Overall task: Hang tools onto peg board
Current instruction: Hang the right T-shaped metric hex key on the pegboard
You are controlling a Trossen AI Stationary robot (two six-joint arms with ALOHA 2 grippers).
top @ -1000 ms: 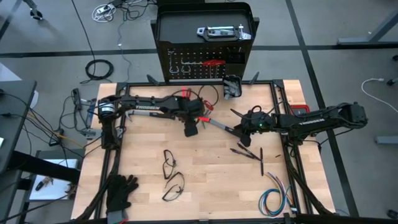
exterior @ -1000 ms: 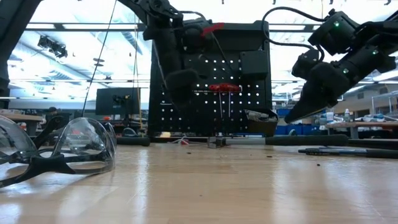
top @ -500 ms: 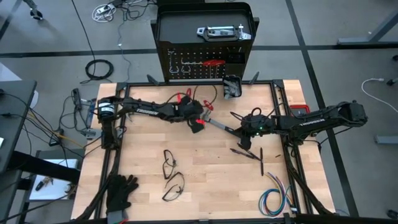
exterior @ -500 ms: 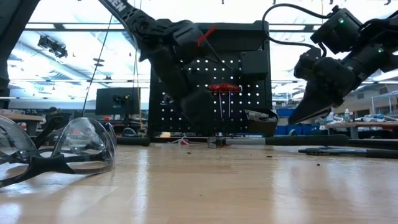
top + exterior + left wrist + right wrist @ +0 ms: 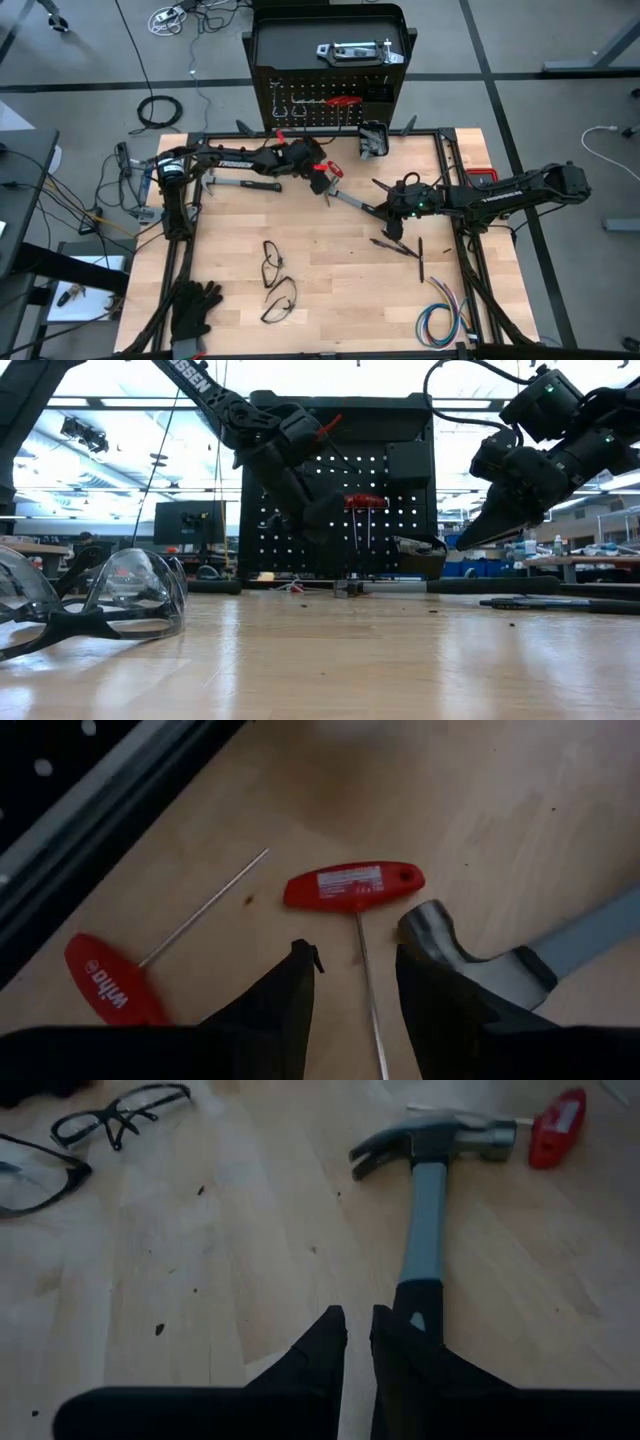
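While the left gripper (image 5: 355, 990) hovers half-open and empty, a red T-handled driver (image 5: 352, 886) lies below

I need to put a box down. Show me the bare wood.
Free: between the glasses and the wires, and left of the glasses above the gloves. Crowded: around the hammer and the red keys.

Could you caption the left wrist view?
Left gripper open above a red T-handle key, beside a hammer head.
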